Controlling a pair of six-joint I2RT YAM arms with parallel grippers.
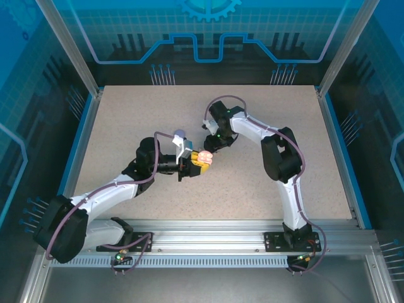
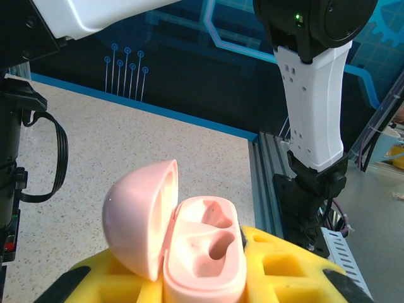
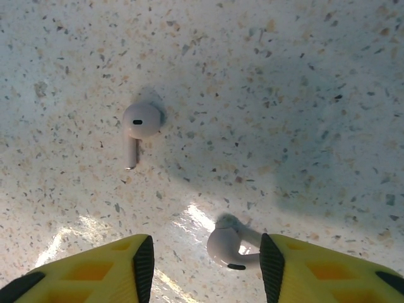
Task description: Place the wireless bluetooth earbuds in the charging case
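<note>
left gripper: clamped on the charging case, holding it above the middle of the worktop, well away from every edge.
charging case: pale pink and rounded, open, its base seated between the yellow fingers.
lid: hinged upright at the left of the base in the left wrist view, hollow side facing the wells.
wells: two, both empty, smooth pink inside.
right gripper: jaws moderately apart, pointing down close above the worktop, gripping nothing.
first earbud: pale pink-white, lying free on the speckled worktop ahead of the fingers, stem toward the gripper, a small dark slot on its head.
second earbud: same pale colour, lying between the black pads, tight beside the right-hand one in the right wrist view. whether it touches, cannot tell.
right arm: white link rising behind the case, a green light lit on its black joint.
top view: the two grippers sit just beside each other, the right one nearer the far edge.
</note>
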